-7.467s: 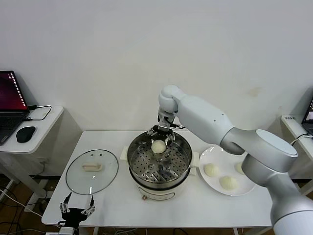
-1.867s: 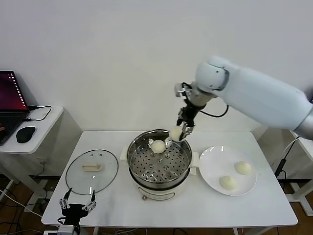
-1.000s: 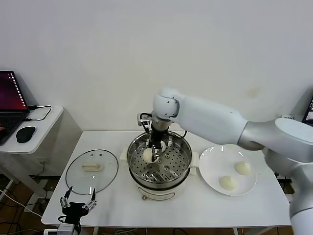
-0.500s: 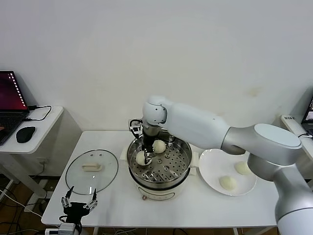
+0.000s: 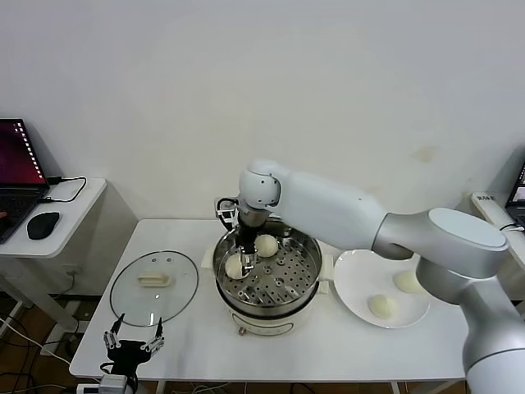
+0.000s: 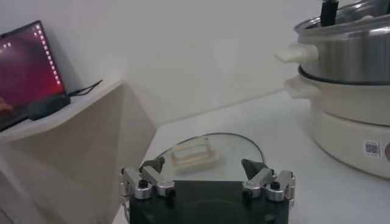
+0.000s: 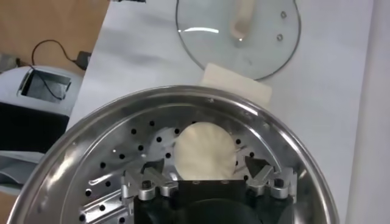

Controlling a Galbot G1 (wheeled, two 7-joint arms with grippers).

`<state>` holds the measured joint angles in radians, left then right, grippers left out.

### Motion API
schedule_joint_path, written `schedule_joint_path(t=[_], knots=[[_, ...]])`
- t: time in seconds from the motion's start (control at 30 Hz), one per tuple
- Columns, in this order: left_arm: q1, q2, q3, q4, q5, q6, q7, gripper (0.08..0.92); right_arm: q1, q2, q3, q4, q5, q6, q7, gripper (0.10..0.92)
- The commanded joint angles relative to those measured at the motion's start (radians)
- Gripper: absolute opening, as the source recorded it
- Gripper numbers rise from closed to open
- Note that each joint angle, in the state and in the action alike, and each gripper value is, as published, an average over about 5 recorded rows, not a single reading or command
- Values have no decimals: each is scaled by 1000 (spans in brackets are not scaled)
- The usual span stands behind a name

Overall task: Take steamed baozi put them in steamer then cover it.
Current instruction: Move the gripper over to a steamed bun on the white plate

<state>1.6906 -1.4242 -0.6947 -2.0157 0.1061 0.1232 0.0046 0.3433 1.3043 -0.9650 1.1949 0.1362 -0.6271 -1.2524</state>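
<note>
- My right claw (image 5: pixel 243 258) is sitting inside the steamer (image 5: pixel 305 283), fingers spread apart on either side of a baozi (image 7: pixel 204 152) that is lying on the perforated tray (image 7: pixel 109 164) near the wall on the lid side; nothing is clamped
- A second baozi (image 5: pixel 267 245) is resting on the tray just beside it, toward the back rim
- Two more baozi are waiting on the white plate (image 5: pixel 354 287) at the steamer's right: one near the front (image 5: pixel 380 306), one partly hidden behind my forearm (image 5: pixel 408 281)
- The glass cover (image 5: pixel 154 287) is lying flat on the desk (image 5: pixel 328 353) left of the steamer, handle up
- My left claw (image 5: pixel 131 342) is hanging parked above the desk's front-left part, fingers spread, holding nothing
- Doing this step well, as I judge it: lifting straight up out of the pot so the spread fingertips are not dragging the bun or nudging its neighbour, and clearing the rim before swinging toward the plate
- For the next bun I am planning the open front half of the tray, so all four are lying flat and the cover is seating cleanly on the rim
- Roughly halfway: two in, two to go, then the cover
</note>
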Motion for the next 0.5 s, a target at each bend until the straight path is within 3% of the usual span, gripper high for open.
schedule_joint_path(t=[0.03, 0.3, 0.5], knots=[[1, 1, 1, -1, 2, 0, 1, 823, 91, -265, 15, 193, 6, 31, -50, 823], [5, 1, 13, -3, 8, 1, 5, 823, 126, -561, 29, 328, -9, 83, -86, 823], [12, 2, 17, -1, 5, 0, 6, 823, 28, -730, 85, 325, -102, 125, -103, 823]])
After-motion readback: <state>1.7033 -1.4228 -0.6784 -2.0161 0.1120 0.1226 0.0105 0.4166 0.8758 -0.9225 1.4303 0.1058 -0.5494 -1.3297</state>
